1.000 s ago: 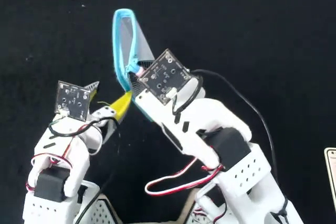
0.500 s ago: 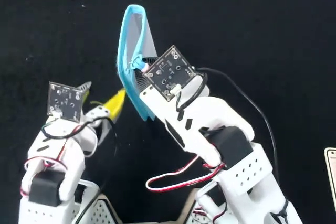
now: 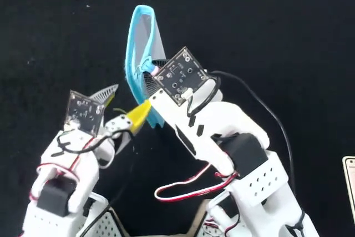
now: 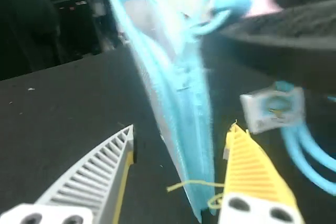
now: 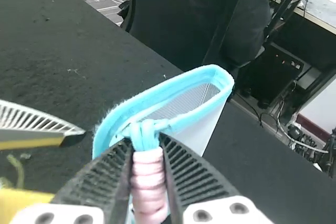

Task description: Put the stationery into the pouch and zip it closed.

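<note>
now right tool (image 5: pixel 145 144) clamps pouch (image 5: pixel 202 129) by its pull; left tool (image 4: pixel 182 129) gapes astride it.

No legible text. The white tag (image 4: pixel 272 109) just beside the pouch (image 4: pixel 181 98) carries some print, but it's too blurred to read.

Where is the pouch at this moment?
High view: the pouch is held upright near the middle of the table, its pink pull clamped in the right gripper, its lower edge straddled by the open left gripper.
</note>
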Action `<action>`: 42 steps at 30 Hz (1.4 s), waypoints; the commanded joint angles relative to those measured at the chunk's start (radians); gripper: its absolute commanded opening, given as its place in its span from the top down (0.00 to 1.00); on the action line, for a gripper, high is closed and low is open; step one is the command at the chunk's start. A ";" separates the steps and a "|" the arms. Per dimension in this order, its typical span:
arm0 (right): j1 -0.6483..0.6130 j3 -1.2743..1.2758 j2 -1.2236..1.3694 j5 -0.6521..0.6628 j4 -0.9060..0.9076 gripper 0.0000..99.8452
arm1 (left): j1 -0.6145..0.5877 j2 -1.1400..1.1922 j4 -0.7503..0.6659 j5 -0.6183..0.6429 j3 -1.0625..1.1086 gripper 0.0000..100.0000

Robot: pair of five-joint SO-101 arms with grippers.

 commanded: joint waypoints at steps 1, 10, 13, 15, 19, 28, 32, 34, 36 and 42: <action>0.017 -0.035 -0.018 0.011 0.021 0.99 | -0.015 0.000 -0.178 -0.002 0.067 0.72; 0.018 0.076 -0.171 0.011 0.015 0.99 | -0.012 0.043 -0.285 0.009 0.114 0.72; 0.018 0.107 -0.202 0.008 0.014 0.99 | -0.012 0.135 -0.299 0.074 0.087 0.72; 0.018 0.119 -0.214 0.005 0.014 0.99 | -0.010 0.201 -0.301 0.101 0.048 0.72; 0.020 0.120 -0.220 0.005 0.015 0.99 | 0.022 0.275 -0.213 0.107 -0.053 0.74; 0.020 0.114 -0.220 0.003 0.014 0.99 | 0.114 0.275 0.026 0.014 -0.251 0.96; 0.020 0.116 -0.222 0.003 0.014 0.99 | 0.114 0.275 0.101 -0.126 -0.317 0.97; 0.020 0.114 -0.223 0.003 0.014 0.99 | 0.114 0.276 0.161 -0.189 -0.377 0.97; 0.020 0.119 -0.234 0.003 0.014 0.99 | 0.114 0.276 0.235 -0.245 -0.444 0.97; 0.020 0.143 -0.300 0.002 0.064 0.99 | 0.067 0.276 0.453 -0.397 -0.529 0.97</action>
